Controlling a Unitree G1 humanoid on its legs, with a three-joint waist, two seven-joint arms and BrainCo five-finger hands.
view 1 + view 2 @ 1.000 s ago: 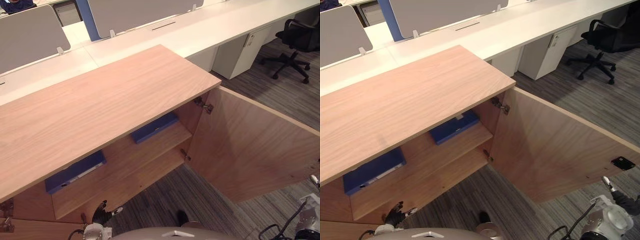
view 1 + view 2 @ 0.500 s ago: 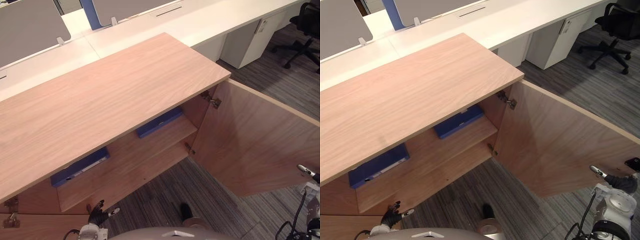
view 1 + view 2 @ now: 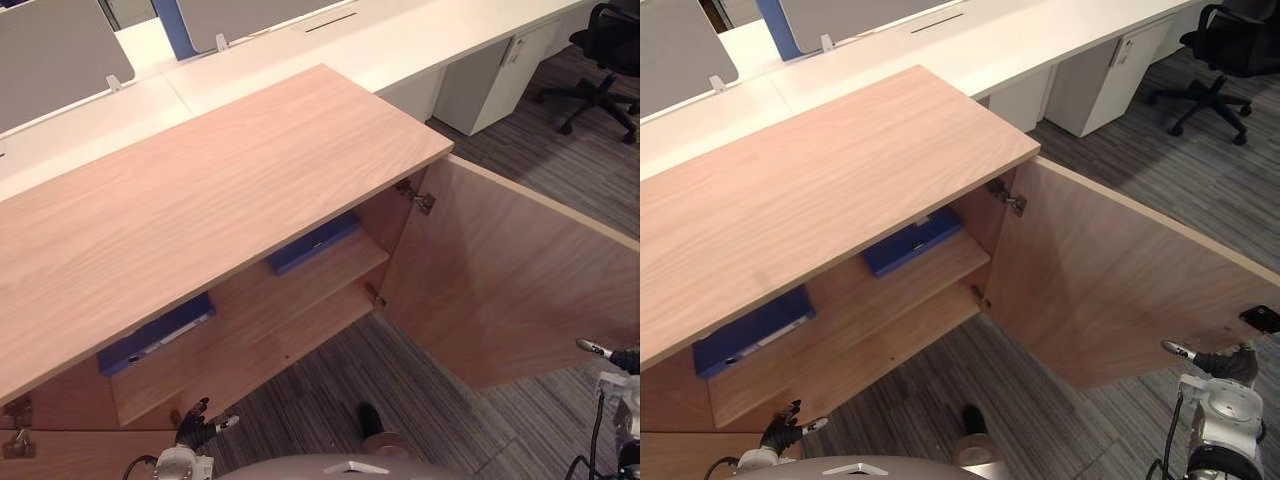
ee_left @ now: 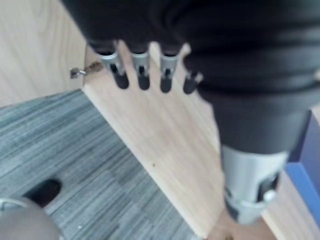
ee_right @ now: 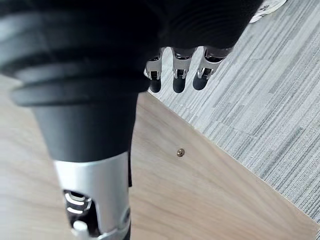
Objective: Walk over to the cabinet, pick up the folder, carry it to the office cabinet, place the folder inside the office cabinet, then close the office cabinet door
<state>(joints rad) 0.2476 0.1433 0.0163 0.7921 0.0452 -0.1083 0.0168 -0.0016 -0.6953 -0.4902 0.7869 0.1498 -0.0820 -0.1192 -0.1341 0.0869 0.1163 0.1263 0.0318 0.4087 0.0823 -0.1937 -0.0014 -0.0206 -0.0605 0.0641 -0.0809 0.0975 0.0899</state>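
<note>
I see the right folder (image 3: pixel 314 243) and left folder (image 3: pixel 156 336) flat on the shelf (image 3: pixel 295 295) in the office cabinet (image 3: pixel 220 190) (door (image 3: pixel 500 290) wide open). The left robot hand (image 3: pixel 195 420) hangs empty with fingers relaxed. The right robot hand (image 3: pixel 1225 363), fingers straight, is near the door's edge.

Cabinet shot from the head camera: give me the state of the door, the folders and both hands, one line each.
Cabinet door: swung wide open.
Left folder: lying flat on the shelf inside, not held.
Right folder: lying flat on the same shelf, apart from the first, not held.
Left hand: open, empty, low in front of the cabinet.
Right hand: open, empty, by the door's free edge.
</note>
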